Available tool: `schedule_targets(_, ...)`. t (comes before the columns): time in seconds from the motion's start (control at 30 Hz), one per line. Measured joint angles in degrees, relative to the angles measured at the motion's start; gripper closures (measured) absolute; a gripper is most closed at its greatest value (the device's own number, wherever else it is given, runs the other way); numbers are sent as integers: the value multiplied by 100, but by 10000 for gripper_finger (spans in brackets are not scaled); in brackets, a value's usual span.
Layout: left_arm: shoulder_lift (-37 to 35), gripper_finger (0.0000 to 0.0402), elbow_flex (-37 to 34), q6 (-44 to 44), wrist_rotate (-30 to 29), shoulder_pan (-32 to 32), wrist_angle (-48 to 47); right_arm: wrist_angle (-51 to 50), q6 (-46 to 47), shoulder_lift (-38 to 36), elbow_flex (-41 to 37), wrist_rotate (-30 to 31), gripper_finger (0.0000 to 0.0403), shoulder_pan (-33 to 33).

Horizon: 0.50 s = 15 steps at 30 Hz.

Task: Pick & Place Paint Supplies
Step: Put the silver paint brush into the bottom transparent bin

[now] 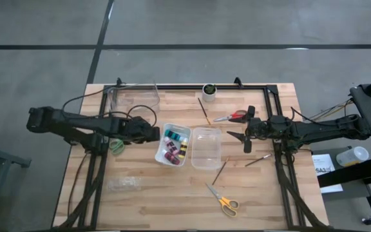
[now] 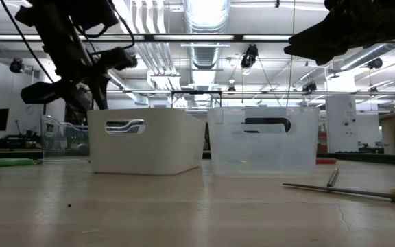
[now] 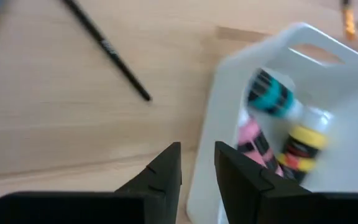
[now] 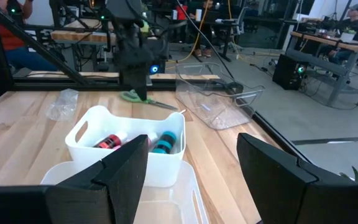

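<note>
A white bin (image 1: 172, 143) in the middle of the table holds several paint bottles; the left wrist view shows a teal one (image 3: 272, 96), a pink one (image 3: 253, 140) and a yellow one (image 3: 303, 146) lying in it. My left gripper (image 3: 197, 168) hovers over the bin's left rim (image 1: 154, 133), pointing steeply down, its fingers slightly apart with nothing between them. My right gripper (image 1: 240, 136) waits partly open and level, above the right side of a clear bin (image 1: 206, 147). Red-handled scissors (image 1: 232, 116), yellow-handled scissors (image 1: 223, 201) and thin brushes (image 1: 220, 171) lie flat on the wood.
A clear container (image 1: 133, 95) and a small white cup (image 1: 209, 90) stand at the far edge. Green scissors (image 4: 142, 98) lie left of the white bin, and a plastic bag (image 1: 122, 185) lies at the near left. More brushes (image 1: 203, 111) (image 1: 257, 160) lie around the bins.
</note>
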Motion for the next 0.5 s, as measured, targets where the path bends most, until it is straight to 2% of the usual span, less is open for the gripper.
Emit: schedule_targets(0.5, 871, 299, -149, -2553, -44, 605, 42, 0, 0, 0, 0, -1, 159, 0)
